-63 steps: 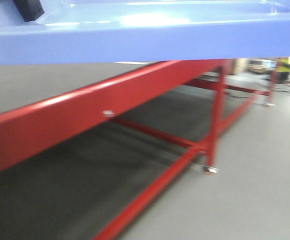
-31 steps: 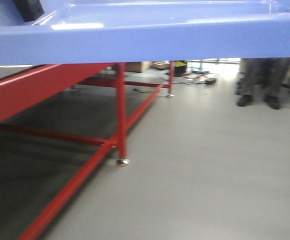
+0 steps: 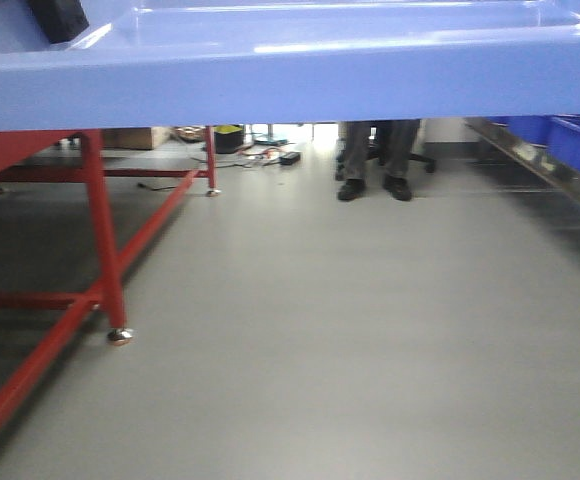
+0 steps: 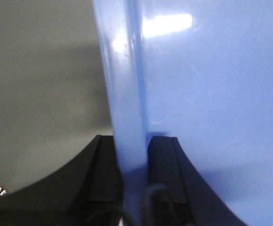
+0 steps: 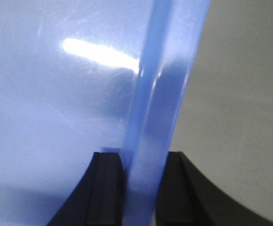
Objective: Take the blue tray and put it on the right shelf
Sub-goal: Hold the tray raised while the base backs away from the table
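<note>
The blue tray (image 3: pixel 290 70) is held up in the air and fills the top of the front view. The left gripper (image 4: pixel 132 143) is closed on its left rim, one black finger on each side; the right gripper (image 5: pixel 141 160) clamps the right rim the same way. Below the tray, to the left, stands a red table frame (image 3: pixel 102 230); to the right runs a metal shelf (image 3: pixel 545 172) with dark blue bins (image 3: pixel 575 140). Beyond the tray I see a person's legs (image 3: pixel 375 160).

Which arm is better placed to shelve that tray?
Right, likely: the shelf lies on its side. Yet the right pincer and left pincer each clamp the tray, so both must move.
</note>
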Controlling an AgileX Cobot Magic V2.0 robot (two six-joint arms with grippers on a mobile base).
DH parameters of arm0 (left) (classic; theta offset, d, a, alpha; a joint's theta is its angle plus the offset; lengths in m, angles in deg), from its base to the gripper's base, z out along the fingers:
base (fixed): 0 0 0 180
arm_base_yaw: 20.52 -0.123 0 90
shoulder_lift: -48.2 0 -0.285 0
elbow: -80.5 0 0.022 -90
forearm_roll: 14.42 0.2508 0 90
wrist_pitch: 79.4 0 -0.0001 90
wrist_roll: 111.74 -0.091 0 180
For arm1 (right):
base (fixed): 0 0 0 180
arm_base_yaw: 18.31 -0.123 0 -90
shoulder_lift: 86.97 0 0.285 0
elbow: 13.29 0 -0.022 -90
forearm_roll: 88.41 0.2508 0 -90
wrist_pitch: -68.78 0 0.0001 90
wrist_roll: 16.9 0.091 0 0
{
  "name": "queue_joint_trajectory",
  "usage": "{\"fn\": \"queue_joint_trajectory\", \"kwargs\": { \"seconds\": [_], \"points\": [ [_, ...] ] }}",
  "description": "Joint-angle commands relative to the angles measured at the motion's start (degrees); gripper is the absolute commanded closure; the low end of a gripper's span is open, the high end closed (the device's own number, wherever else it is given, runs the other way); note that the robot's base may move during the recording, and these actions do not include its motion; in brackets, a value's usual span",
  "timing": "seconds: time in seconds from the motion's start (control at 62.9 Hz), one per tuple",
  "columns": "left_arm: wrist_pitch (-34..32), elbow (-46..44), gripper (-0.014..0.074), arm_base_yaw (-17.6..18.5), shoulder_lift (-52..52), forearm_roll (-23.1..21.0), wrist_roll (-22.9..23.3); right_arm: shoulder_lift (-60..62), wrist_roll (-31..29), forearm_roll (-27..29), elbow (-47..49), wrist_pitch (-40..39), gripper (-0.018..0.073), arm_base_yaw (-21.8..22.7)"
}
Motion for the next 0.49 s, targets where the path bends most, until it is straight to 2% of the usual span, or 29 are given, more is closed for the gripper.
{"fn": "queue_joint_trajectory", "kwargs": {
  "seconds": [0.0, 0.477],
  "points": [
    [7.01, -1.72, 0.0645, 0.5, -2.0, 2.66, -2.39, 1.71, -2.31, -4.0, 2.0, -0.99, 0.0502, -0.04],
    [7.01, -1.72, 0.0645, 0.5, -2.0, 2.25, -2.39, 1.71, -2.31, -4.0, 2.0, -0.92, 0.0502, -0.04]
  ]
}}
